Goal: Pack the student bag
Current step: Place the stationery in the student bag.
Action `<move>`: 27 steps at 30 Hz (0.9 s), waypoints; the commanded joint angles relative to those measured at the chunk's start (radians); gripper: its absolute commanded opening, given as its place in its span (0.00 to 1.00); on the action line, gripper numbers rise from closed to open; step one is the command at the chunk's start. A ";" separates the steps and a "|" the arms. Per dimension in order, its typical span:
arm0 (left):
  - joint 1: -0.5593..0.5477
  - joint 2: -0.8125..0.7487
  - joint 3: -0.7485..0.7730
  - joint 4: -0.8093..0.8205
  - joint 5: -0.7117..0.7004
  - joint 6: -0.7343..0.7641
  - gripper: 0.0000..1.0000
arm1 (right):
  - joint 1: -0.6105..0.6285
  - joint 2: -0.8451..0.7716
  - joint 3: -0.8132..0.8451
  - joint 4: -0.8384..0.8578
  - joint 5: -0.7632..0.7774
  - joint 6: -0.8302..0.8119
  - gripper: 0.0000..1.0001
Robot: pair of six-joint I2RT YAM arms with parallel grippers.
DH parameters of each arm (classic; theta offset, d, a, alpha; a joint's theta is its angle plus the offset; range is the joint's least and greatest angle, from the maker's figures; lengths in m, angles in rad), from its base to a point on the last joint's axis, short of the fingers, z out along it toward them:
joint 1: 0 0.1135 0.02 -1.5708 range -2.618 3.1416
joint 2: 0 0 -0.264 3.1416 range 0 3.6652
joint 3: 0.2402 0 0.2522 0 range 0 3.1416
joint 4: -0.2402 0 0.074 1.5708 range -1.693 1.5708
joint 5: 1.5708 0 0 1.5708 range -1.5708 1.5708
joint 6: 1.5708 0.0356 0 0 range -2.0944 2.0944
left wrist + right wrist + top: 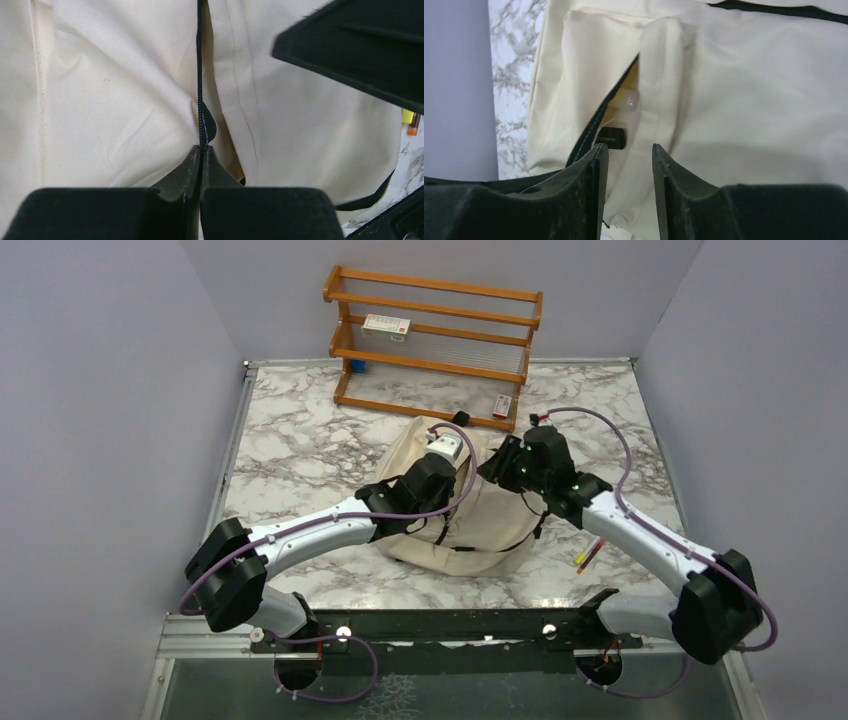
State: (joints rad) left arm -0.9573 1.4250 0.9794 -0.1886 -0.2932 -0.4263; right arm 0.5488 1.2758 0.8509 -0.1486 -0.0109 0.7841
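two arms were both over the student bag (470, 530), which lay slumped in the middle of the marble table (300, 440), just in front of the wooden rack (435, 350). left gripper (201, 150) was clamped tight, fingers pressed flat together with no gap, and the bag's black zipper (200, 75) ran straight down the cream fabric into the tips. honestly couldn't tell whether it was really pinching the zip or just touching it. right gripper (630, 150) was released, jaws apart with nothing between them, sitting just below a part-open zip opening (599, 120) on the bag. through that gap you could see something whitish and rounded (630, 101) and a small black piece (611, 137) under it, too blurry to name. a couple of pens (588, 555) lay on the marble beside the right arm, near the bag's edge but apart from it. the rack had a white and red box (386, 327) on an upper shelf and a small red box (502, 405) down at its right end.
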 commanded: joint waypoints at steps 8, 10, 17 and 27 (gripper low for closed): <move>-0.003 -0.031 -0.024 0.045 0.008 0.000 0.10 | 0.003 -0.295 -0.062 -0.499 0.447 0.085 0.55; -0.003 -0.036 -0.036 0.056 0.009 -0.003 0.14 | -0.003 -0.291 -0.057 -0.541 0.477 0.070 0.57; -0.003 -0.053 -0.078 0.103 0.033 -0.007 0.30 | -0.134 -0.244 -0.021 -0.632 0.430 0.020 0.63; -0.003 -0.121 -0.218 0.281 0.100 -0.091 0.50 | -0.456 -0.162 0.051 -0.731 0.297 -0.090 0.67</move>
State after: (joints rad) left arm -0.9577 1.3548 0.8181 -0.0296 -0.2531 -0.4622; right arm 0.1757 1.0824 0.8703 -0.8120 0.3347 0.7403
